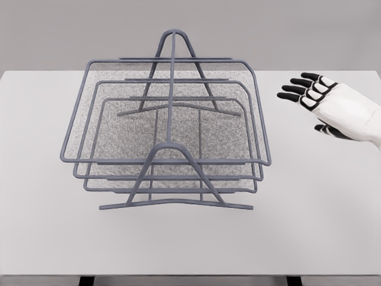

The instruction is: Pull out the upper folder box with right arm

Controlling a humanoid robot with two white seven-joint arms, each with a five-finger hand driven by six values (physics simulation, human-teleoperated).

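A: Start at the near edge: you have the rack's [169, 143] foot bar [175, 204] closest to you, lying flat on the table [47, 238]. The rack is the landmark for everything else

B: Where is the thing I have to pull?

A: The top tray [256, 107] is the widest of the stacked mesh trays in the rack, sitting above two smaller ones. It looks seated fully within the frame, so I judge nothing has been drawn out yet

B: And my right hand?

A: Your right hand [327, 104] is to the right of the rack and well apart from it, level with the tray's far half. Its fingers [297, 89] are spread and relaxed, pointing toward the rack, and they hold nothing. You won't see the left arm at all

B: So which step am I in?

A: The approach, by my reading. No contact with the tray, no grip formed

B: What does the next move need?

A: Bring the hand toward the rack until the fingers can hook a rim of the top tray only, not the tray beneath it. Then curl them round the wire and pull in line with the slide. Pull crooked and I'd expect the tray to bind, or the whole light rack to skid across the table with it
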